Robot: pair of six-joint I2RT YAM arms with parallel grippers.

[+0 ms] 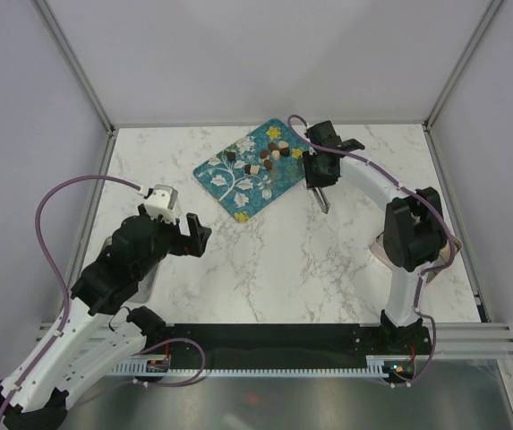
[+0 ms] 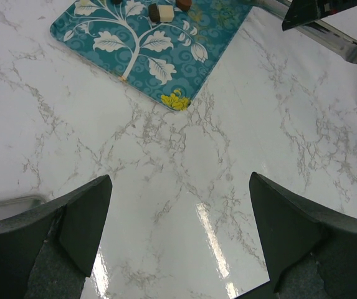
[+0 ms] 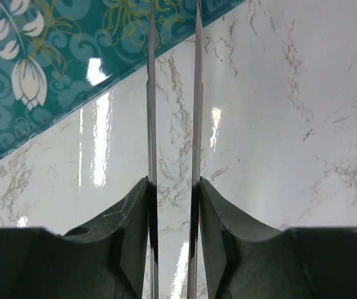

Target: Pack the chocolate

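Several small chocolate pieces (image 1: 254, 168), dark brown, light brown and cream, lie on the far part of a teal tray (image 1: 258, 199) with white leaves and yellow flowers. My right gripper (image 1: 319, 170) is just right of the tray and shut on metal tongs (image 1: 325, 202). In the right wrist view the tongs (image 3: 151, 93) have their two blades apart with nothing between them, over the marble beside the tray's edge (image 3: 53, 68). My left gripper (image 1: 193, 235) is open and empty, well short of the tray. In the left wrist view the chocolate (image 2: 159, 12) shows at the top.
A grey metal container (image 1: 140, 285) lies under the left arm; its rim shows in the left wrist view (image 2: 10, 202). A pale pinkish object (image 1: 380, 246) sits by the right arm. The marble table is walled at the back and sides.
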